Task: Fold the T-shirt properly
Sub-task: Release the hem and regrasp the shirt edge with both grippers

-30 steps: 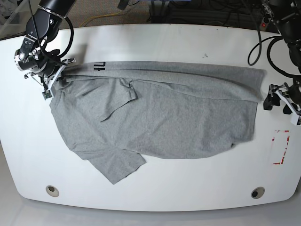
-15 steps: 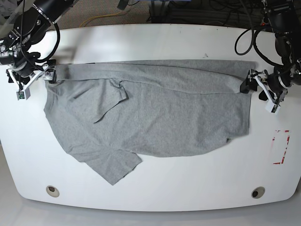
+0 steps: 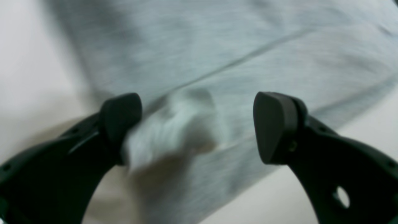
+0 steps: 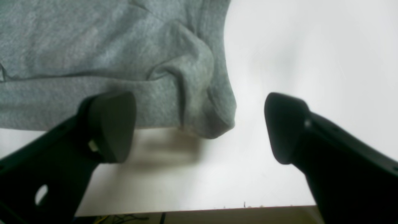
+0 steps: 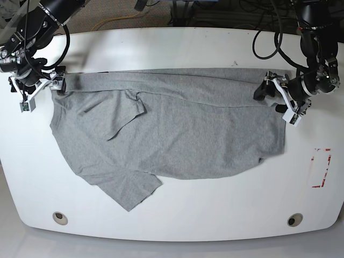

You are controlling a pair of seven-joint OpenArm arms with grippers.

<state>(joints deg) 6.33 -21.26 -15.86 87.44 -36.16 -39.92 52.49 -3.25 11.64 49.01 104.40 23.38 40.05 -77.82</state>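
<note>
Nearest us along the white counter (image 5: 177, 215), a loose sleeve of the T-shirt (image 5: 172, 129) reaches toward the front edge, while a strip of red tape (image 5: 321, 167) sits off to one side. The grey T-shirt lies spread across the middle of the counter, its far edge folded over in a long band. At one end of that band we see the left gripper (image 5: 275, 97), jaws spread wide, with a bunched bit of cloth lying between them against one pad, not pinched. At the other end, the right gripper (image 5: 43, 90) is released too, jaws apart, straddling the shirt's rumpled corner (image 4: 205, 102).
</note>
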